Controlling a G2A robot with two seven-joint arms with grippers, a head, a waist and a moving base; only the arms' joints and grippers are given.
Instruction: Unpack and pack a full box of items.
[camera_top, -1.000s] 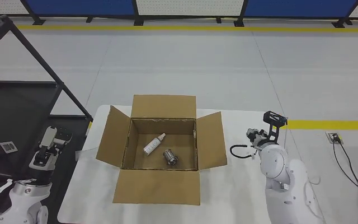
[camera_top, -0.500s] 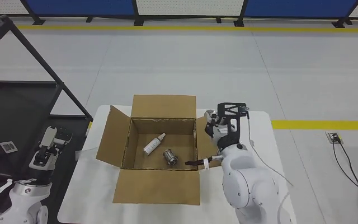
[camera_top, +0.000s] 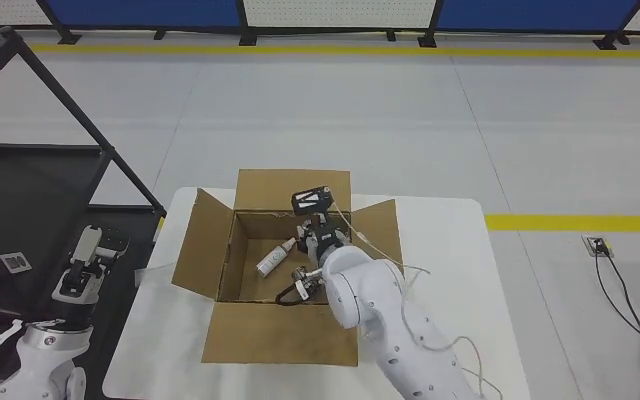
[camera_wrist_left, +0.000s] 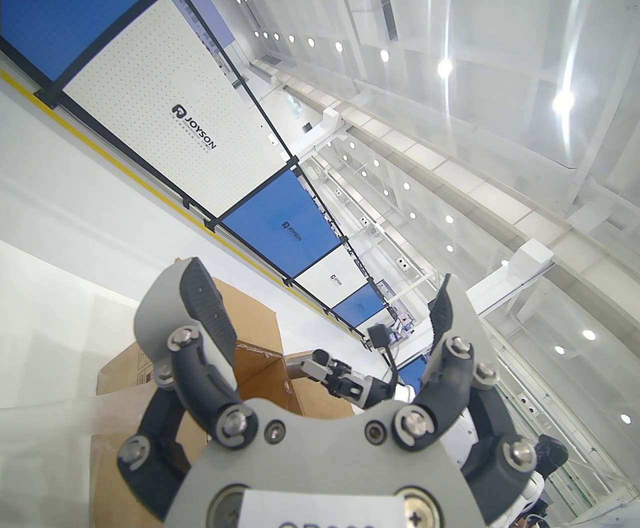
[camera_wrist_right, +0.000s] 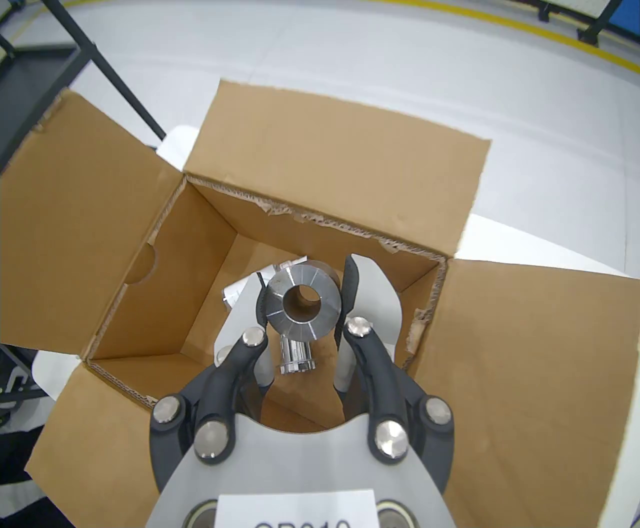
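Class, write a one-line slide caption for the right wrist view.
Right gripper holds a hollow metal fitting above the floor of the open cardboard box.

A white table with rounded corners carries one open cardboard box, standing left of the table's middle. All four flaps are folded outward. The far flap juts past the table's far edge, the left flap slopes down toward the left edge, the right flap leans out over the tabletop, and the near flap lies flat toward the near edge.
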